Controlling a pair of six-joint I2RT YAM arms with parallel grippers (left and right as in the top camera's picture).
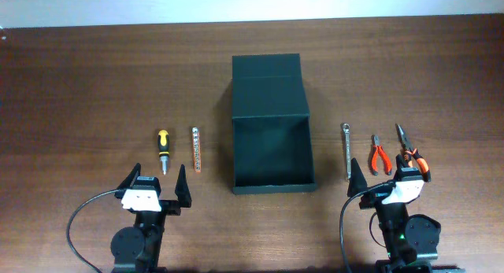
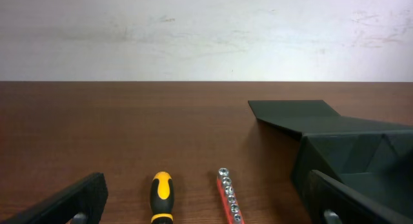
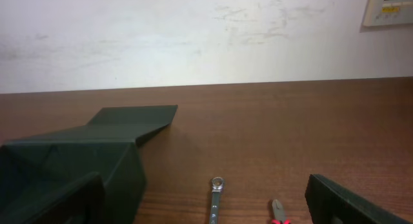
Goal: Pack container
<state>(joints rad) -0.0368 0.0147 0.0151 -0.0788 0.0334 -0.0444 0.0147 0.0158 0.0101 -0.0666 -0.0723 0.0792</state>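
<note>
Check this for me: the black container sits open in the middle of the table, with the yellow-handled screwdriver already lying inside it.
One detail is wrong. The container does sit open mid-table, but the yellow-handled screwdriver lies outside it, on the table left of it, next to a red bit strip. The overhead view shows this.

**Reporter:** Where was the top camera?
**Photographer:** Fixed high over the table (image 1: 79, 84), looking down at a slant toward the wall.
**Reporter:** And the wrist cameras?
**Photographer:** Low behind each gripper, close to the tabletop, facing forward toward the wall (image 2: 193, 30). Both caught the container (image 2: 335, 133): right of the left gripper (image 2: 210, 201), left of the right gripper (image 3: 206, 199).
</note>
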